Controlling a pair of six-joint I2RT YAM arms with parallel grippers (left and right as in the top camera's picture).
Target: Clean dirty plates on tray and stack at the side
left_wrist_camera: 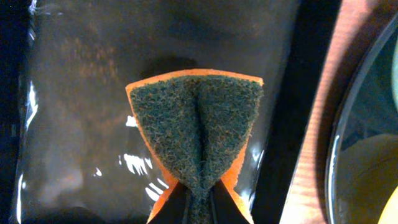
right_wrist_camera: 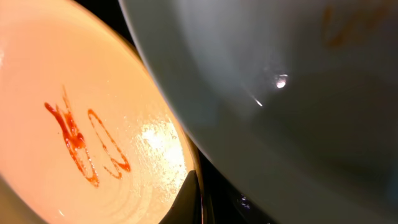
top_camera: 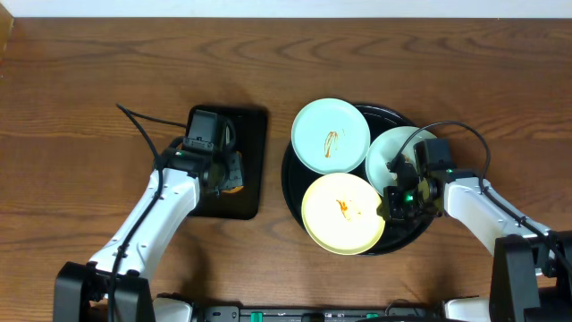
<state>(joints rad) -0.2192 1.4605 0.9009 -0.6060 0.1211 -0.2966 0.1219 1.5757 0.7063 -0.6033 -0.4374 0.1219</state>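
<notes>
1. The left gripper (top_camera: 231, 174) pinches a folded orange sponge (left_wrist_camera: 198, 124) with a green scouring face, above the small rectangular black tray (top_camera: 255, 134).
2. All three plates sit on the round black tray (top_camera: 289, 182): a smeared mint plate (top_camera: 331, 135) at the back, a smeared yellow plate (top_camera: 343, 213) in front, and a second mint plate (top_camera: 393, 148) at the right.
3. The right gripper (top_camera: 393, 192) sits at the yellow plate's edge, perhaps touching it. Its jaws are shut, perhaps on the rim.
</notes>
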